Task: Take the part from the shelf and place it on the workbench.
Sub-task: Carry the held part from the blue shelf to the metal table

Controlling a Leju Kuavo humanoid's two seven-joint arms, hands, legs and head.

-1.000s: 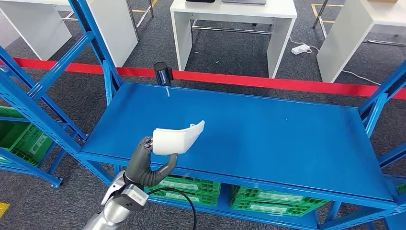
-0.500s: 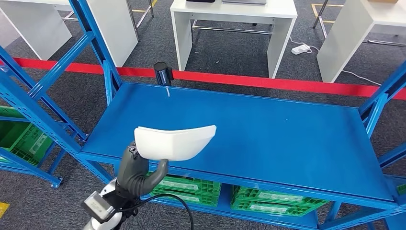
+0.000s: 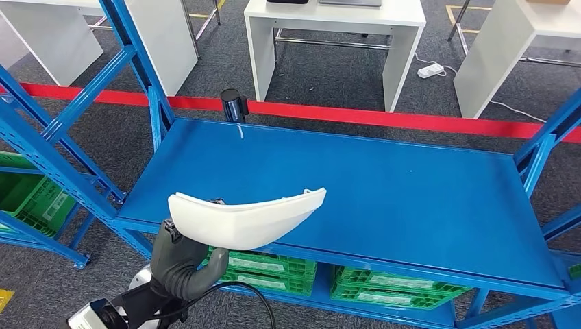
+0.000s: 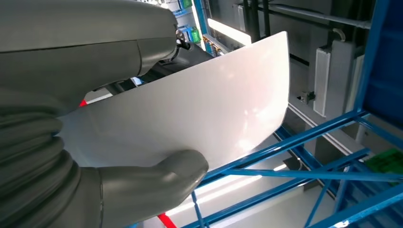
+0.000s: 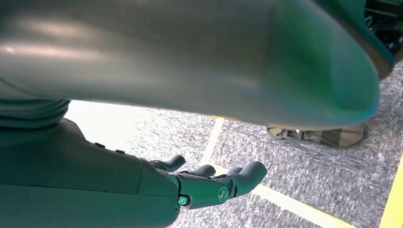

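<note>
Above the front left corner of the blue shelf point(image 3: 356, 178), the left hand point(image 3: 179, 257) holds the white part point(image 3: 246, 216) clear of the deck, with nothing between the part and the shelf surface but air. The part is a long, curved white shell lying roughly level, one end at the hand and the other reaching out over the shelf. The left wrist view shows the grip plainly: the thick grey thumb point(image 4: 157, 183) presses one face of the part point(image 4: 190, 118) while the rest of the hand point(image 4: 71, 118) closes over the other face, so the part is clamped near one end only. The right hand point(image 5: 209, 183) hangs low over the grey carpet with its fingers loosely apart and nothing in them. By my reading, the pick from the shelf is done and the carry is the step in hand; the placing has not begun. No surface in these views can be named with confidence as the workbench, though white tables point(image 3: 336, 20) stand beyond the red floor line point(image 3: 384, 115). The next move probably calls for drawing the part back past the blue uprights point(image 3: 130, 48) without clipping them, then turning the body toward the bench with the grip kept firm, since the long free end could lever the part loose.
</note>
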